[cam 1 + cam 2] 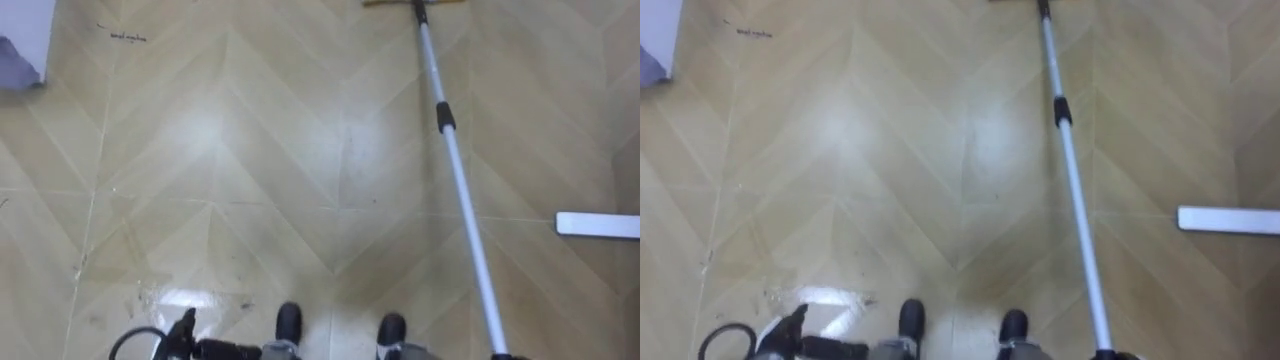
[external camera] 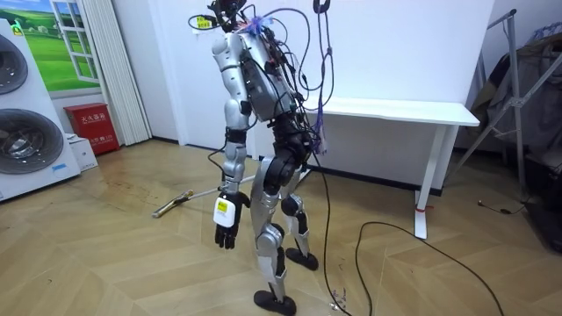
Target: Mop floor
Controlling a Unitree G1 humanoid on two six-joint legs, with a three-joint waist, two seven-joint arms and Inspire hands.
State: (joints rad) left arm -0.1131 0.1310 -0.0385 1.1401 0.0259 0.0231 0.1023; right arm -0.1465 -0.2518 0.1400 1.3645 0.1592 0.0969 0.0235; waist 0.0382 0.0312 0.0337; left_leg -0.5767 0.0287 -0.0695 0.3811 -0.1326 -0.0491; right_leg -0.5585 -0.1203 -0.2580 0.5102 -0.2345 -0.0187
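- Mop (image 1: 455,170): head on the floor (image 1: 250,150) ahead, pole slanting back to the right hand (image 1: 500,356), whose hold cannot be told.
- Left hand (image 2: 226,230): hangs with fingers relaxed, empty.
- Progress: judged early, with most of the floor left to mop.

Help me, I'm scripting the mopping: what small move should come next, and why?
Probably draw the mop head back toward the robot. The pole slants from the lower right up to the head, far ahead, with a stretch of floor in between. The left hand hangs idle at its side.
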